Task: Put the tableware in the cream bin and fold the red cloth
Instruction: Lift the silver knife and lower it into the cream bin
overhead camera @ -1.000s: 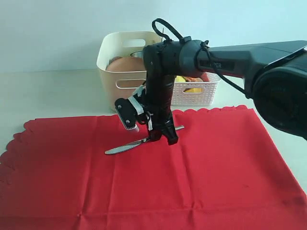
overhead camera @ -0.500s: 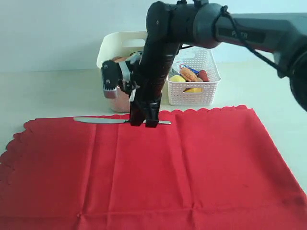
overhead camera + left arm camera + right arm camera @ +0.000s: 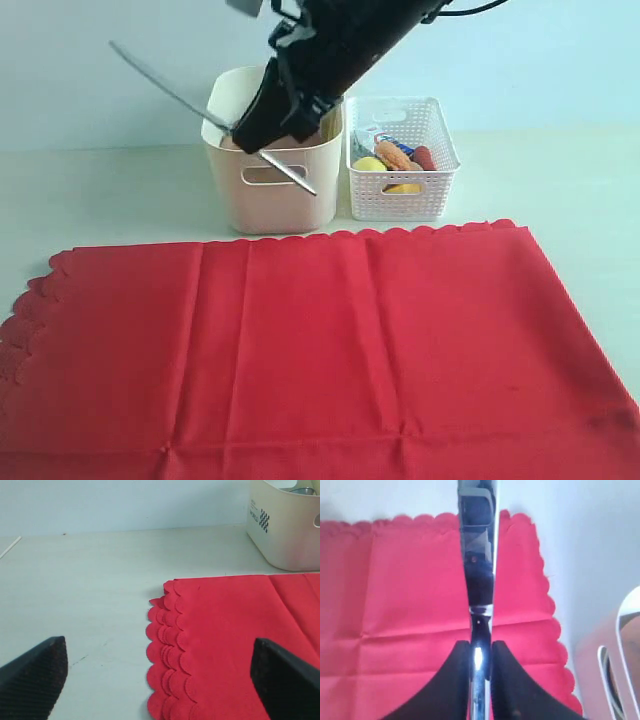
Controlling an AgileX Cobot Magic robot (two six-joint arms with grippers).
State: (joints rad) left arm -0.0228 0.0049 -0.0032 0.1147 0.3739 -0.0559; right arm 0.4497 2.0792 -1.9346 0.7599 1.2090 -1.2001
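Clamped on the slim metal utensil (image 3: 160, 82) near its middle, the right gripper (image 3: 252, 135) hangs at the cream bin's (image 3: 270, 205) near rim, the utensil slanting across that wall, so the bin's mouth probably lies just below and behind; the left gripper (image 3: 158, 672), jaws spread, is well away.

A white perforated basket (image 3: 403, 185) stands on the pale table (image 3: 120, 190). Yellow, orange and red food items (image 3: 393, 152) lie inside it.
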